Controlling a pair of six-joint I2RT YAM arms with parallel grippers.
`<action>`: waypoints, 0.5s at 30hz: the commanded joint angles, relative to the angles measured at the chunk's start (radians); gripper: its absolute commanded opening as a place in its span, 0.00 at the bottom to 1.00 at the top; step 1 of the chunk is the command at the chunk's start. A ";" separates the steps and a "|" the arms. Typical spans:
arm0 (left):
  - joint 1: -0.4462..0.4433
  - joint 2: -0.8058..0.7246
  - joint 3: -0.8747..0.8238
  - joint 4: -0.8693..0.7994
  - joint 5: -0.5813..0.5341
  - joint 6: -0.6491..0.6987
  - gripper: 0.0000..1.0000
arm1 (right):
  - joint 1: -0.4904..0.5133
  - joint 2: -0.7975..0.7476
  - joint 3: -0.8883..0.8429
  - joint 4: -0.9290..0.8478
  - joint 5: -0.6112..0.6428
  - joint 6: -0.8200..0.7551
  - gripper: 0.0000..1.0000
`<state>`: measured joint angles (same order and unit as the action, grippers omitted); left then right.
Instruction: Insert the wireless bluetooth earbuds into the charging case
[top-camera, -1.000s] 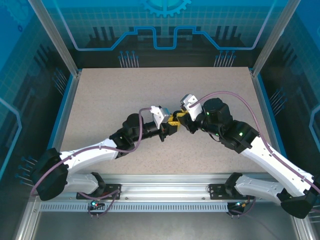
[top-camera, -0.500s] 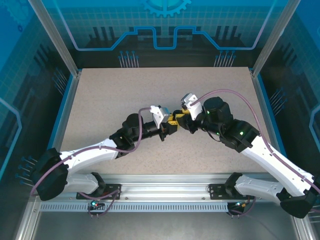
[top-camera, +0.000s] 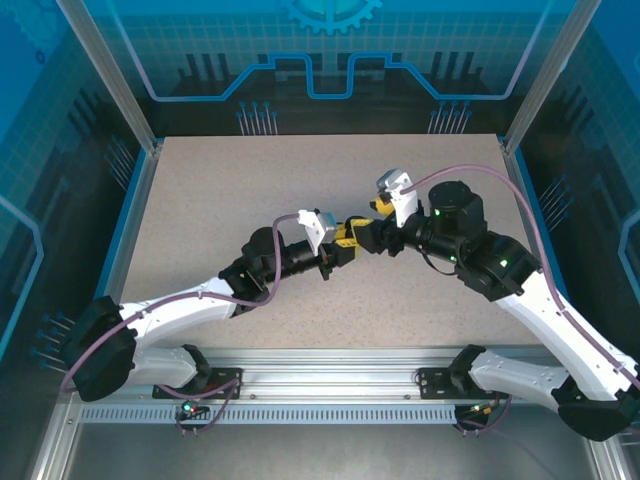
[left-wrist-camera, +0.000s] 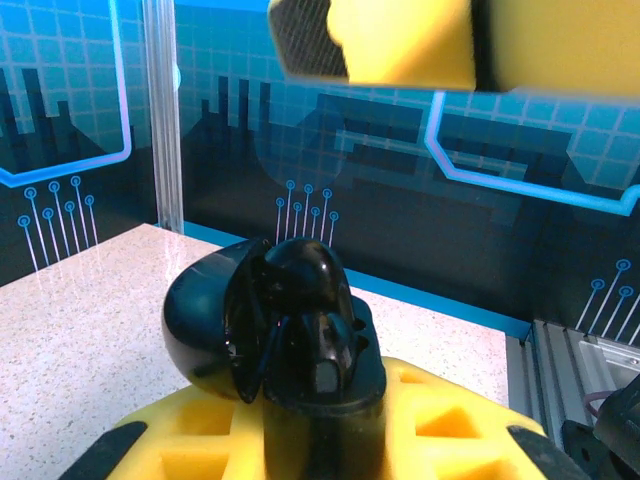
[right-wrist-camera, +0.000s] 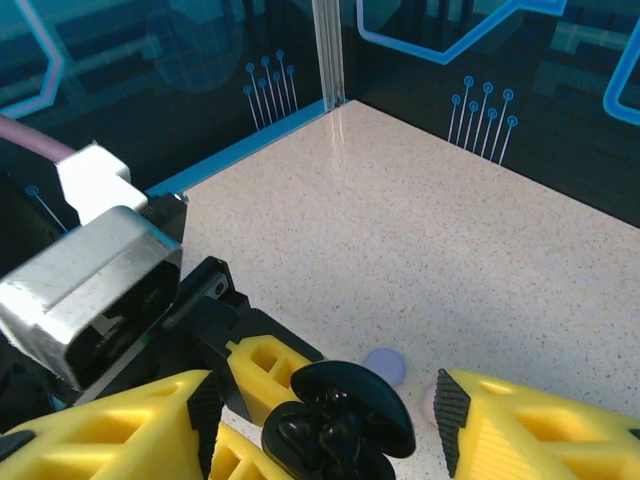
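The black charging case (left-wrist-camera: 290, 330) stands upright with its lid swung open, and my left gripper (left-wrist-camera: 320, 440) is shut on its base between yellow fingers (left-wrist-camera: 200, 450). In the right wrist view the case (right-wrist-camera: 340, 430) shows two black earbuds (right-wrist-camera: 325, 442) lying in its wells under the raised lid (right-wrist-camera: 355, 395). My right gripper (right-wrist-camera: 328, 415) is open, its pads standing wide on either side of the case without touching it. From above, both grippers meet at mid-table, the left (top-camera: 345, 240) and the right (top-camera: 378, 225).
A small lavender round piece (right-wrist-camera: 385, 367) and a pale pink one (right-wrist-camera: 430, 400) lie on the speckled tabletop (right-wrist-camera: 450, 240) just beyond the case. Blue walls and a metal post (right-wrist-camera: 330, 50) bound the far side.
My right gripper has opened and drawn back up, away from the case. The left arm has held still with the case.
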<state>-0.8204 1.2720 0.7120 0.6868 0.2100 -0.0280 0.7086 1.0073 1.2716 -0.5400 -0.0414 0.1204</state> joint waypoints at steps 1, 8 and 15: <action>-0.004 -0.008 -0.010 0.049 -0.012 -0.006 0.00 | -0.035 -0.025 0.047 -0.047 -0.041 0.032 0.62; -0.004 -0.034 -0.017 0.045 0.002 0.010 0.00 | -0.142 0.007 0.058 -0.206 -0.095 -0.036 0.64; -0.003 -0.057 -0.028 0.059 0.066 0.023 0.00 | -0.253 0.027 0.083 -0.225 -0.233 -0.123 0.82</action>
<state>-0.8204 1.2476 0.7006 0.6884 0.2264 -0.0242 0.5068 1.0367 1.3060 -0.7296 -0.1677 0.0444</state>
